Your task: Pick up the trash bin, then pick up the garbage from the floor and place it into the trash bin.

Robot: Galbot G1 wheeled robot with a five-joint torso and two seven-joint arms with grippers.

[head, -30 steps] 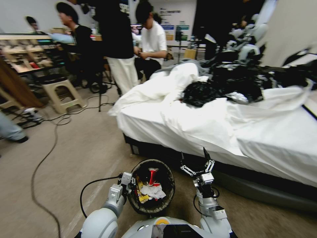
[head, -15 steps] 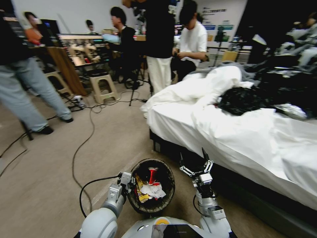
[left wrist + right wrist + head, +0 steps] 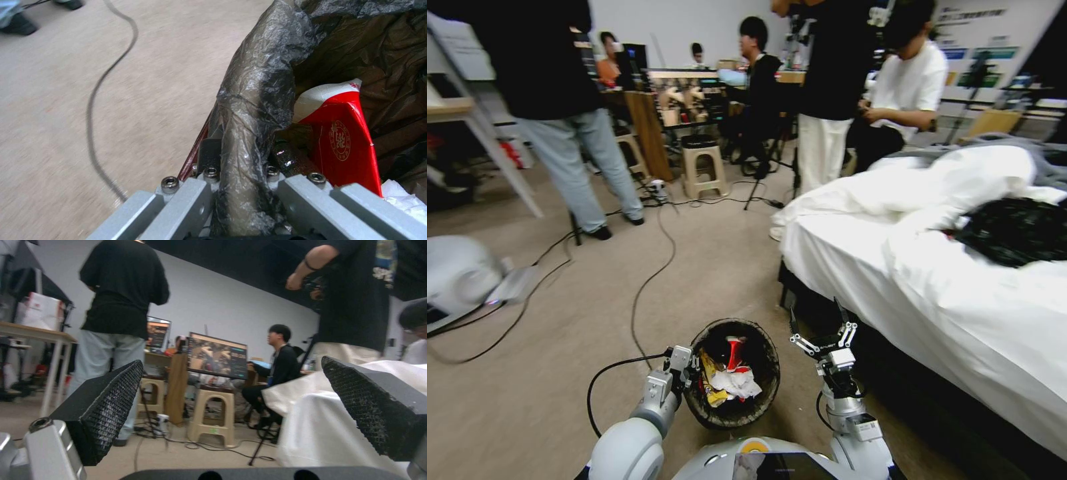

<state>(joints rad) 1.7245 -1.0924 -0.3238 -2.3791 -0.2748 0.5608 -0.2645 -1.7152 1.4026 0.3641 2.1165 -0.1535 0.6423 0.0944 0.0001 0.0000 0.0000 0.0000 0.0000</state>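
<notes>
The trash bin (image 3: 758, 408), round and lined with a dark bag, hangs low in front of my body in the head view. Garbage lies inside it: a red wrapper (image 3: 734, 352), a yellow wrapper (image 3: 711, 377) and crumpled white paper (image 3: 738, 385). My left gripper (image 3: 690, 370) is shut on the bin's left rim. In the left wrist view the gripper (image 3: 242, 170) pinches the bag-covered rim (image 3: 253, 110), with the red wrapper (image 3: 342, 140) just inside. My right gripper (image 3: 817, 320) stands open and empty to the right of the bin, fingers pointing up. In the right wrist view this gripper (image 3: 231, 373) has its black pads (image 3: 106, 406) wide apart.
A bed with white sheets (image 3: 960, 287) and a black bag (image 3: 1014, 230) on it runs along the right. Cables (image 3: 650, 283) trail across the beige floor. A stool (image 3: 704, 170), a table leg (image 3: 500, 167), a white machine (image 3: 457, 280) and standing people are ahead and left.
The whole head picture has swung, so the camera turned left: the bed now sits farther right and more open floor shows. Both grippers and the bin hold their places relative to my body.
</notes>
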